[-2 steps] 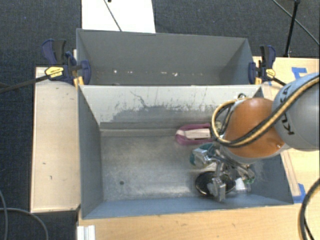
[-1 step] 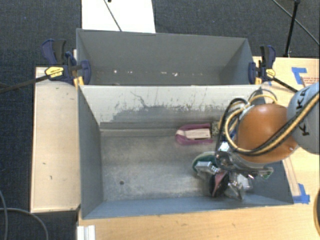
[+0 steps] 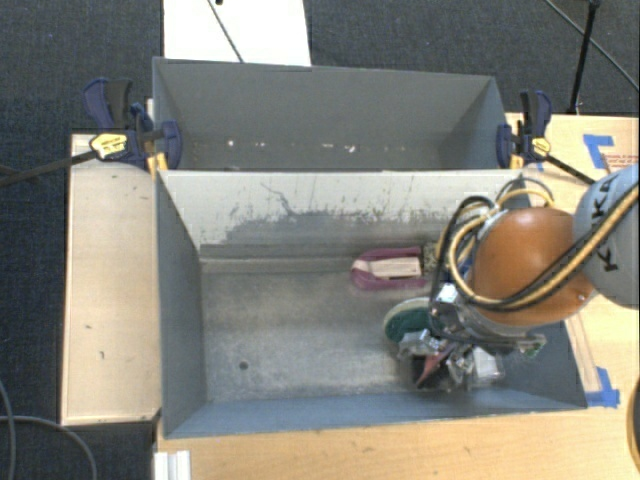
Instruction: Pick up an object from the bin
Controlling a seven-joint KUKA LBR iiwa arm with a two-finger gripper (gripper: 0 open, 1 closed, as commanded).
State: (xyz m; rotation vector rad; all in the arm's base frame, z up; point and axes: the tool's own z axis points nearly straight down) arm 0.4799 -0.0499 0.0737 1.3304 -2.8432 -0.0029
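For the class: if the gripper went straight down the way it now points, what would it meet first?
Probably the small dark-and-red thing beneath the gripper, near the bin's front right corner; the dark green round thing lies just beside it. Depth is unclear.

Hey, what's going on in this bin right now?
A robot arm reaches in from the right. Its tool is low in the near right corner of the grey bin, over a small clutter of bits beside a dark green round thing. A purple and pink item lies apart by the far wall.
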